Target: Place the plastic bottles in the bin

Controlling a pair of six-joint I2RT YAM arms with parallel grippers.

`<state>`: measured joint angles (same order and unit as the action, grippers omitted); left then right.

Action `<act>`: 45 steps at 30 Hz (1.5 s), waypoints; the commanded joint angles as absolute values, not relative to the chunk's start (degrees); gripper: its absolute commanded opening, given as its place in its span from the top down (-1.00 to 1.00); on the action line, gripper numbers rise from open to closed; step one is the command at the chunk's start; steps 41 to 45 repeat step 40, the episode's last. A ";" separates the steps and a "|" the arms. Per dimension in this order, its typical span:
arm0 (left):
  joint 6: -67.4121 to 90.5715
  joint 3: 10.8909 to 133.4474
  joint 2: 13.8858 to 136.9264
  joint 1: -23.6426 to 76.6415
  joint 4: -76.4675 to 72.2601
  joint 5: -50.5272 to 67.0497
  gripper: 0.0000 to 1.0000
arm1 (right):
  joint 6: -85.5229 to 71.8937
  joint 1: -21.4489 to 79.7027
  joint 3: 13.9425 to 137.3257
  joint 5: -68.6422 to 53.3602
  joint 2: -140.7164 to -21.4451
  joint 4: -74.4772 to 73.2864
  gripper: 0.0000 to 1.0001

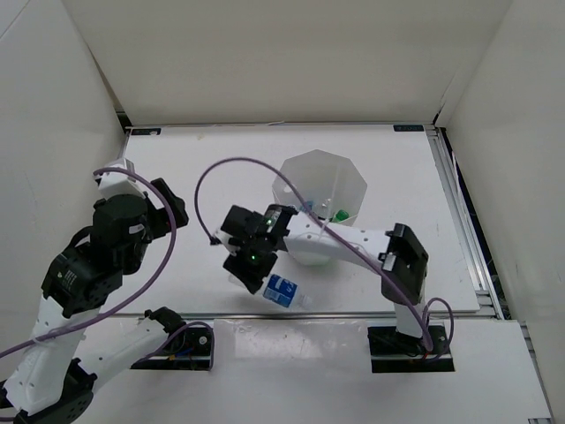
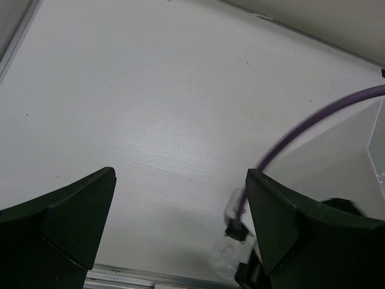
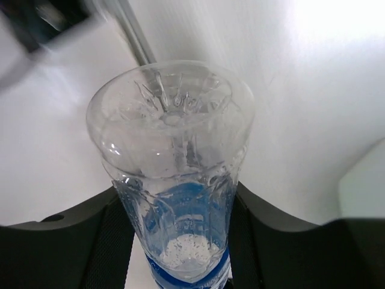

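My right gripper (image 1: 263,276) reaches left near the table's front edge and is shut on a clear bottle with a blue label (image 1: 283,289). In the right wrist view the bottle (image 3: 174,150) points its base at the camera, and the right gripper (image 3: 180,241) has its black fingers (image 3: 102,241) pressed on both sides. The white faceted bin (image 1: 305,163) stands just behind the arm, with a green bottle (image 1: 338,214) and another bottle inside. My left gripper (image 1: 172,208) is open and empty at the left; its view shows the left gripper (image 2: 180,223) over bare table. The other bottles are out of view.
A purple cable (image 1: 229,168) arcs over the table from the right wrist and crosses the left wrist view (image 2: 289,138). The bin's wall (image 2: 376,144) shows at that view's right edge. White walls enclose the table; a metal rail runs along its front edge (image 2: 150,278).
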<state>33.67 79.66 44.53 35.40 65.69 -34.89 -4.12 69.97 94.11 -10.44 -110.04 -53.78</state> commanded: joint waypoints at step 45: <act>49.19 65.05 45.87 35.24 71.26 -58.33 -1.00 | -22.14 3.96 101.51 -13.11 -76.03 -64.86 -0.98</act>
